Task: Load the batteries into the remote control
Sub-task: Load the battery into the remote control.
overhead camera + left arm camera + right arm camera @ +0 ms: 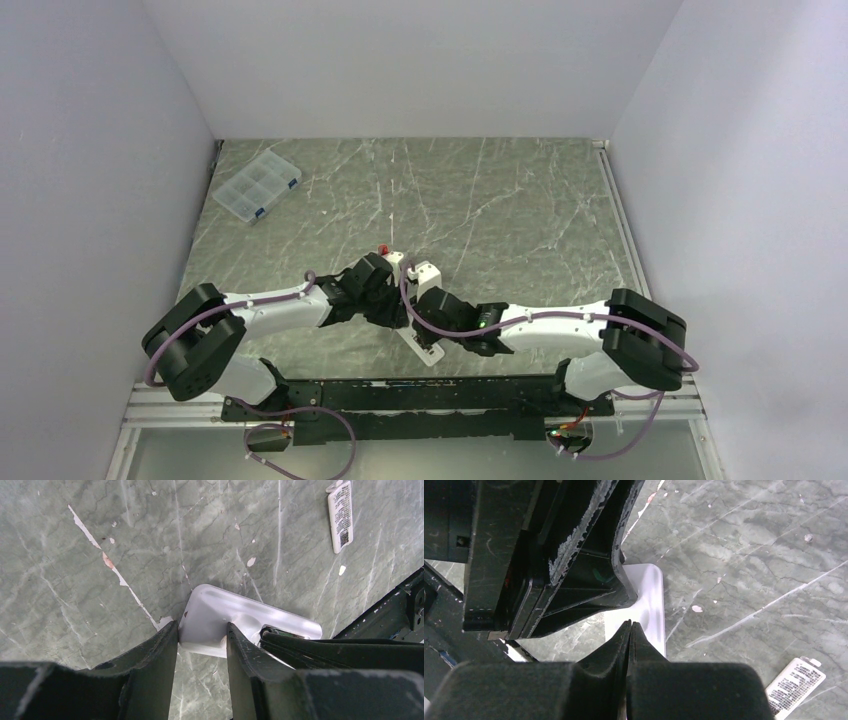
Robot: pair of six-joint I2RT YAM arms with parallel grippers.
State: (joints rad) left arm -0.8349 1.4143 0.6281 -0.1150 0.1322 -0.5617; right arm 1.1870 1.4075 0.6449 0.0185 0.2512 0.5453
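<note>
The white remote control (215,612) lies on the green marbled table. My left gripper (201,627) is shut on its far end, one finger against each side. A dark, green-tinted battery (268,629) shows at the remote's middle, right under the black fingers (310,647) of my right arm. In the right wrist view my right gripper (630,624) is shut, its tips together with nothing between them, just above the remote control (651,600). From above, both gripper heads meet at the table's middle and hide part of the remote.
A small white flat cover piece (340,516) with a printed label lies apart from the remote (795,684). A clear compartment box (257,185) with blue clips sits at the back left. A black rail (420,392) runs along the near edge. White walls enclose the table.
</note>
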